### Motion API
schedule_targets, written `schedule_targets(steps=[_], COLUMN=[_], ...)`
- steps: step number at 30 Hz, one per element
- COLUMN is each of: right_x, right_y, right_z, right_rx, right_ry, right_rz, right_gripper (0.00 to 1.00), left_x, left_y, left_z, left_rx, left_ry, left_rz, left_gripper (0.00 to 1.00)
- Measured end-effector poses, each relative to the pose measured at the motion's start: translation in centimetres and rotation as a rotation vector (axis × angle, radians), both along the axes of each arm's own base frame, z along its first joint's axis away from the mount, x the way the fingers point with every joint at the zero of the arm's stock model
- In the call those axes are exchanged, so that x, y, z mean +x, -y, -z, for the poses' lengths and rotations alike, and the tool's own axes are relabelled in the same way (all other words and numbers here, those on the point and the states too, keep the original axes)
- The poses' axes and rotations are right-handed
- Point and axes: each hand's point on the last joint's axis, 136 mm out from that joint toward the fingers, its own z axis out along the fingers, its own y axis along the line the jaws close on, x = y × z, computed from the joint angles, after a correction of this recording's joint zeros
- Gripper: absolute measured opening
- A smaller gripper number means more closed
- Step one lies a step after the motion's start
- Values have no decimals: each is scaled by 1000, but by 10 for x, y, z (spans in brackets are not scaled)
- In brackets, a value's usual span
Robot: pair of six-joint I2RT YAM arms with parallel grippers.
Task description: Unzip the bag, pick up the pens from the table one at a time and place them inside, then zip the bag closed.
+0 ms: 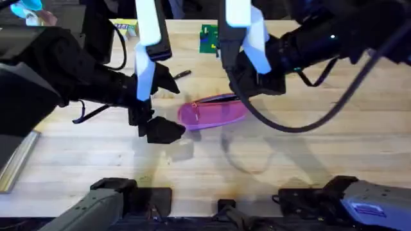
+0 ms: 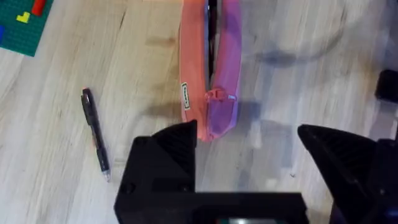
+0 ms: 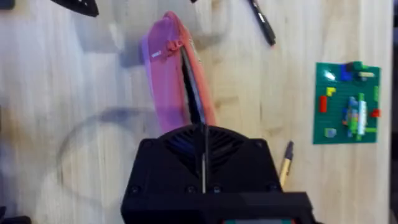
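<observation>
Looking at the bag, we see it lying mid-surface, zipper already open, soft and floppy, so we'd pinch an end. Left gripper is spread wide, empty, by its end. Right gripper: shut. Black pen is slim, light, rolls easily.

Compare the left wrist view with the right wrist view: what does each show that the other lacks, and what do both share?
Left wrist alone: a small white label on the bag's side.

Right wrist alone: the tan pen lying beside the right pincer's housing, and the whole green brick plate with its coloured pieces.

Both: the left pincer's black fingers (only their tips in the right wrist view), the pink bag with its zipper partly open, the black pen lying apart from it, and the wooden table.
</observation>
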Motion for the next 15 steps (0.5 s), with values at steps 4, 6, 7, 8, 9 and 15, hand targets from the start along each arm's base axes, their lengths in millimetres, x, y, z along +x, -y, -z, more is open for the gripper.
schedule_targets(steps=[4,6,7,8,9,15], right_x=[0,0,0,0,1,4], right_y=[-3,-4,-4,-5,-5,-8], right_z=[16,24,28,31,34,54], right_rx=[-20,-35,-41,-47,-52,-85], right_ry=[-59,-88,-98,-108,-115,-165], right_rz=[-9,-11,-11,-11,-11,-10], right_gripper=[30,30,30,30,30,30], left_x=[0,0,0,0,0,0], left_y=[0,0,0,0,0,0], left_z=[0,0,0,0,0,0], left_rx=[0,0,0,0,0,0], left_ry=[0,0,0,0,0,0], left_rz=[0,0,0,0,0,0], left_gripper=[993,993,993,993,993,994])
